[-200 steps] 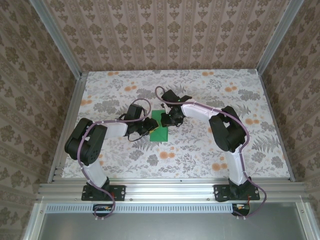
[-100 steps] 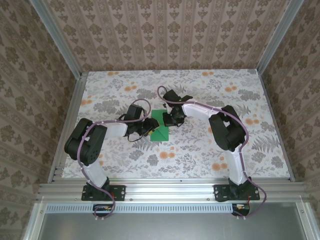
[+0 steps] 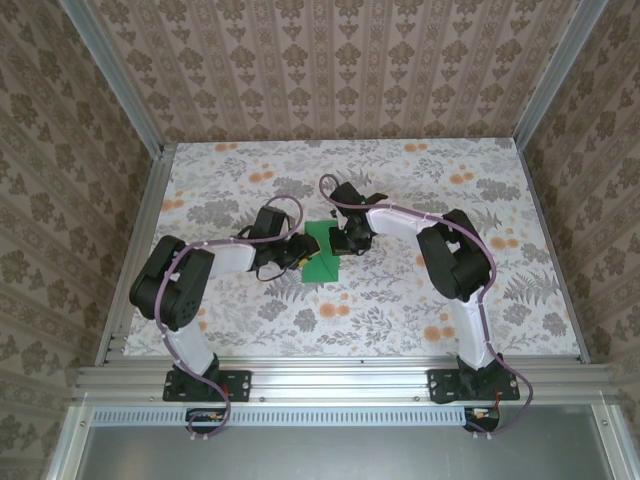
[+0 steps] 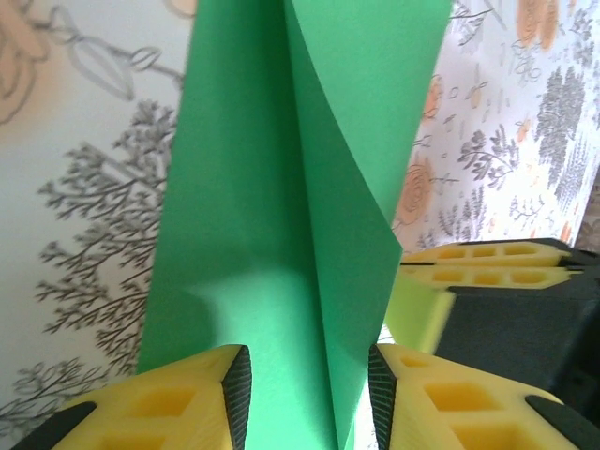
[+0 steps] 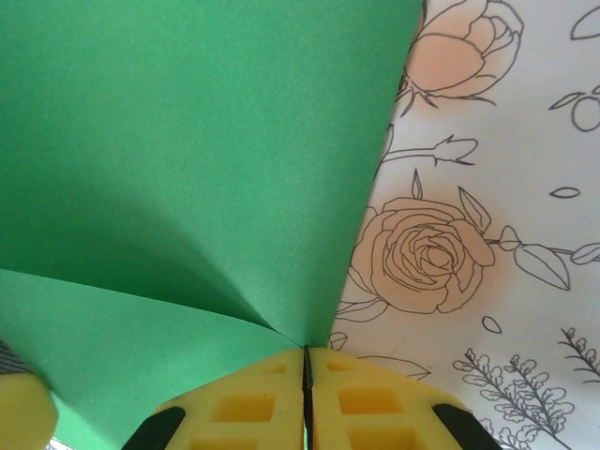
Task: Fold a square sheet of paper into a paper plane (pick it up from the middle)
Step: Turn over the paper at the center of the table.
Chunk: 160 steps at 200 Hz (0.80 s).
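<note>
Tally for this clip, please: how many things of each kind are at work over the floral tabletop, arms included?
Bright green thin paper sheet, partly folded: 1
Robot arms: 2 (left arm, right arm)
Yellow-padded tools: 2 (left tool open, right tool shut on the sheet)
Total: 5

Floral tabletop (image 3: 400, 300) with grey leaves and orange blooms; damask-papered walls (image 3: 330, 60); aluminium rail (image 3: 340, 380) along near edge.

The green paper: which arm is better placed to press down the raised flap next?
Probably left: the left end effector is open astride the square sheet of paper at its raised flap. The right end effector is shut on the sheet's edge.
</note>
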Each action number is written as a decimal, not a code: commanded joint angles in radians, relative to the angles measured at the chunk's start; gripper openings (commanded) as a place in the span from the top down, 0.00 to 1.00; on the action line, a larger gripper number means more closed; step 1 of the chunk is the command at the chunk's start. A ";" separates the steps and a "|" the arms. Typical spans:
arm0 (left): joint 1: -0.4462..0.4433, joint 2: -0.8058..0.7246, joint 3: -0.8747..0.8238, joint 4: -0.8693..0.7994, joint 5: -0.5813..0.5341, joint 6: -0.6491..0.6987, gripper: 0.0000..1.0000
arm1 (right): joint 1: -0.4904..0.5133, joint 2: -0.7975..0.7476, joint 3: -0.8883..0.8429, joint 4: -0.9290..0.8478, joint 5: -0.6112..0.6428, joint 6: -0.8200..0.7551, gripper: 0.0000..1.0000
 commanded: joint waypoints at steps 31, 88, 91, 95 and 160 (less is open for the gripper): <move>-0.002 0.045 0.054 0.016 0.036 0.032 0.57 | -0.001 0.025 -0.015 0.000 -0.024 0.016 0.89; -0.008 0.041 0.051 0.040 0.040 0.049 0.51 | -0.001 0.023 -0.017 -0.001 -0.027 0.018 0.89; -0.009 0.041 0.050 0.043 0.040 0.049 0.50 | -0.001 0.023 -0.018 0.000 -0.026 0.017 0.88; -0.010 0.037 0.048 0.048 0.039 0.050 0.49 | -0.001 0.023 -0.017 0.000 -0.026 0.016 0.88; -0.016 -0.032 -0.009 0.086 -0.021 0.070 0.46 | -0.001 0.027 -0.016 -0.006 -0.023 0.018 0.88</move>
